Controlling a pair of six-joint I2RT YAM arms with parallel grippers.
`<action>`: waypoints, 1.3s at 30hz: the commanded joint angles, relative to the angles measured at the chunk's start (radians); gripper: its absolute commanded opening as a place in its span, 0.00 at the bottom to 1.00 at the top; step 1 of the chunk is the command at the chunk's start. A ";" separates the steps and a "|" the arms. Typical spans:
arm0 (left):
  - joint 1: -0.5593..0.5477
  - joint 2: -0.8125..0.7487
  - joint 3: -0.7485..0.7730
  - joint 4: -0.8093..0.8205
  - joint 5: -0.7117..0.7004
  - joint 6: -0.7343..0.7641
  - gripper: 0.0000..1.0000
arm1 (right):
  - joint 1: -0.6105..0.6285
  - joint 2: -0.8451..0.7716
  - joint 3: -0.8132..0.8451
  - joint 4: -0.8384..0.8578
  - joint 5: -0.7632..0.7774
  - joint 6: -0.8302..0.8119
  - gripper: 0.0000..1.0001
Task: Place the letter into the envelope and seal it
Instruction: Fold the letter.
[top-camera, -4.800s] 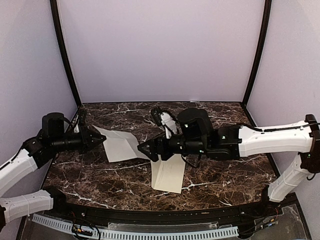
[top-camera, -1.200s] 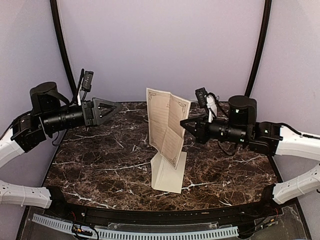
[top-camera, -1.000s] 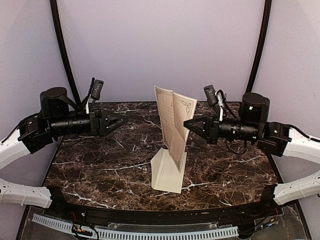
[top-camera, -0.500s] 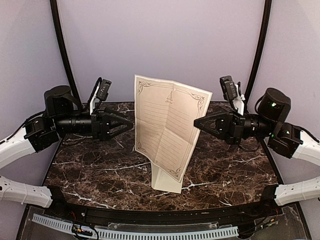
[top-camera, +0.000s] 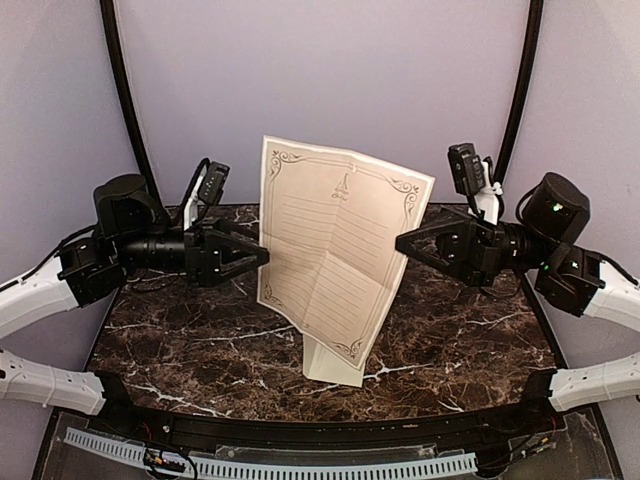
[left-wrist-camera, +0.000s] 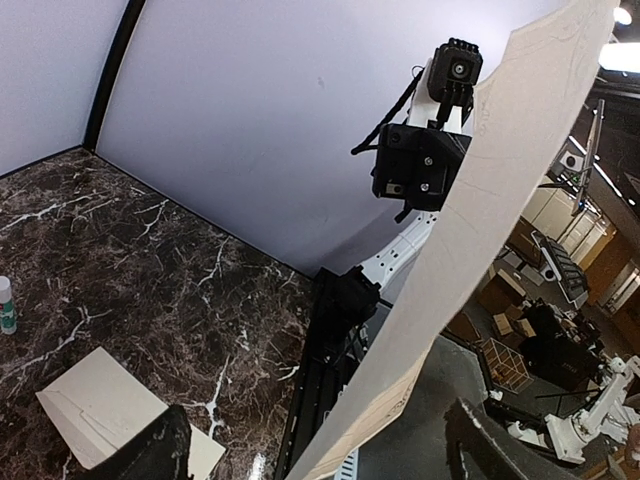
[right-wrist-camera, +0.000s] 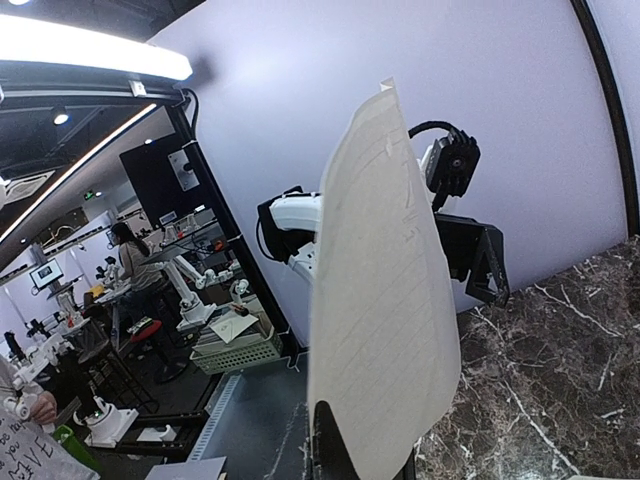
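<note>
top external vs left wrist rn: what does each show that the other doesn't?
Top external only: the letter seen face-on, with its ornate border and ruled lines, and the right claw shut on its right edge.
Left wrist only: the envelope almost fully exposed, flat on the table, plus a small white-and-green item at the frame's left edge.
Both: the letter held upright in the air, the envelope lying on the table below it, and the left claw open at the letter's left edge.
</note>
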 joint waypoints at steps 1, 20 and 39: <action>0.002 0.018 -0.015 0.082 0.055 -0.020 0.82 | -0.005 0.006 0.004 0.055 -0.028 0.023 0.00; 0.002 0.027 -0.058 0.150 0.118 -0.076 0.25 | -0.005 0.011 0.010 0.005 0.048 0.003 0.00; 0.002 0.015 -0.070 0.155 0.091 -0.086 0.00 | -0.006 0.011 0.003 -0.049 0.107 -0.022 0.00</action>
